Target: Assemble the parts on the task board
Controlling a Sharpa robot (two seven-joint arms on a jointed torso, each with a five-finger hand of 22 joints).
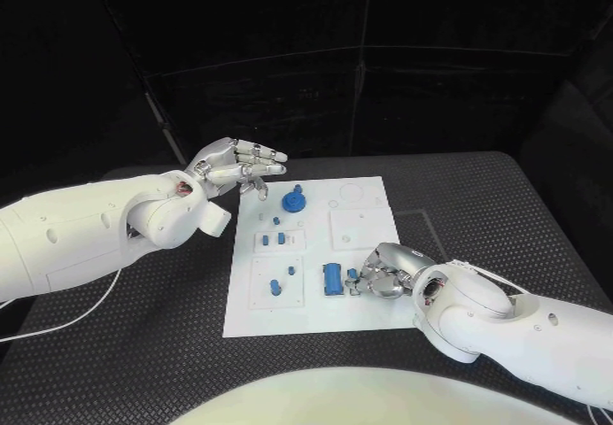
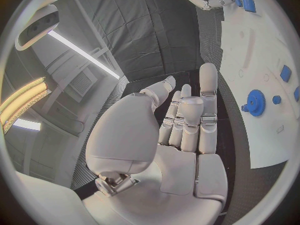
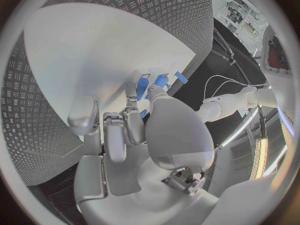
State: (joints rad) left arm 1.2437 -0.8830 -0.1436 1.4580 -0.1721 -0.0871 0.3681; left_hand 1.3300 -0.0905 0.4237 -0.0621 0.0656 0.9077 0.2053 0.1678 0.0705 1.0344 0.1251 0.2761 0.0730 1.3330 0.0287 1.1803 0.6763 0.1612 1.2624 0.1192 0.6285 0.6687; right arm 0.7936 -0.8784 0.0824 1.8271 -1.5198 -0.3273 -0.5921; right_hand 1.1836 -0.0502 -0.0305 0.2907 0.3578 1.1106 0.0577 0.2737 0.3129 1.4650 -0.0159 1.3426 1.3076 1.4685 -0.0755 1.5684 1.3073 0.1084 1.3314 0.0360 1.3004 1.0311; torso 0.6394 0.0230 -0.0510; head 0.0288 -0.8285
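A: Two hands over one board (image 1: 364, 314). The left hand (image 1: 236, 166) hangs at the board's far left corner, palm tilted down, fingers loosely spread, holding nothing. It looks parked there to leave the board free for the other arm.

B: And the right hand (image 1: 387, 272)?

A: Low over the board's near right part, fingers curled down beside the long blue bar (image 1: 332, 279). Its wrist view shows fingertips (image 3: 133, 92) close to the blue parts, but whether they pinch one or only touch it I cannot tell.

B: Where do the parts lie?

A: All on the board. A blue gear (image 1: 295, 201) stands at the far left, near the left hand; the left wrist view shows it upright on its seat (image 2: 255, 103). Nearer, a small peg (image 1: 276, 220), then a pair of short blocks (image 1: 271, 238) in a recessed square. Nearest on the left is another peg (image 1: 275, 286), with a small piece (image 1: 291, 270) just beyond it. The bar lies near the middle, just left of the right hand.

B: Your reading of the step?

A: Probably the right hand is working the bar or a small piece next to it into its recess; the far right recesses look unfilled, so the assembly seems partly done.
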